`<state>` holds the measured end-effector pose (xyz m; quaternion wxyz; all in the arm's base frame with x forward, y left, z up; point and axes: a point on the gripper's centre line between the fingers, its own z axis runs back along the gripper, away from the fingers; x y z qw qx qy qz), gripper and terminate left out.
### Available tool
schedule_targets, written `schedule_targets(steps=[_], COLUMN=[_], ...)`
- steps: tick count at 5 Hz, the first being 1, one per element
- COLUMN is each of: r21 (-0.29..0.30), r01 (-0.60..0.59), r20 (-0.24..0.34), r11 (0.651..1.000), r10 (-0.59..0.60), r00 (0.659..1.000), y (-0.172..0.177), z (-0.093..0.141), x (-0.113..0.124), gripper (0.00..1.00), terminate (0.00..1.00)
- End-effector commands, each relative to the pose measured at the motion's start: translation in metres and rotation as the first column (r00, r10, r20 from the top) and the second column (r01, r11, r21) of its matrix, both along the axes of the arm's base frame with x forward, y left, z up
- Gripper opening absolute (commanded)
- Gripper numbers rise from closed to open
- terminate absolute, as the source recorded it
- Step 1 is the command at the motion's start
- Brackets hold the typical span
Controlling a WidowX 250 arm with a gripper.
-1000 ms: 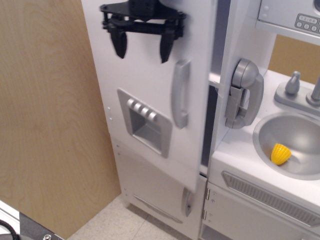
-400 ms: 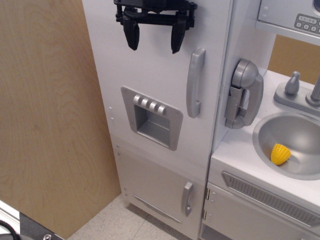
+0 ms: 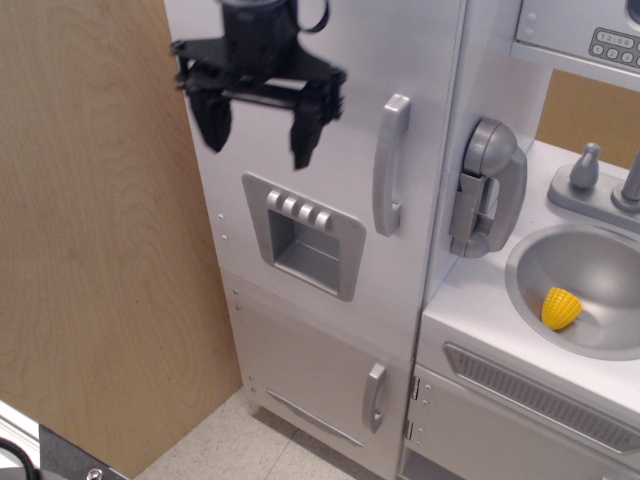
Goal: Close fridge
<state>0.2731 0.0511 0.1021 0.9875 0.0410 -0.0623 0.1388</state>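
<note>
The tall white fridge [image 3: 330,110] stands at the centre. Its big door lies flush with the cabinet, with no gap showing at its right edge. The door bears a long grey vertical handle [image 3: 391,163] and a grey dispenser panel [image 3: 303,234]. My black gripper [image 3: 256,132] hangs open and empty in front of the door's upper left part, above the dispenser and left of the handle. It looks apart from the door.
A short white lower door with a small grey handle [image 3: 374,397] sits below. A grey toy phone [image 3: 487,187] hangs right of the fridge. A sink [image 3: 590,272] holds a yellow corn piece [image 3: 560,307]. A wooden panel [image 3: 100,240] stands at left.
The fridge door has swung from partly open to shut flush. My gripper then drew back to the left and down, away from the door.
</note>
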Motion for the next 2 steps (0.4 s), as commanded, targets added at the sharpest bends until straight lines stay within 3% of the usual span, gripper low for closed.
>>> schedule_targets(steps=[1,2], r21=[0.003,0.003], r01=[-0.024,-0.024], r20=[0.028,0.028], r11=[1.000,1.000], r10=[0.024,0.024], r00=[0.999,0.999], y=[0.0077,0.0077], z=[0.0174,0.0174], x=[0.0050,0.0050], gripper=[1.00,1.00], terminate=[0.00,1.00])
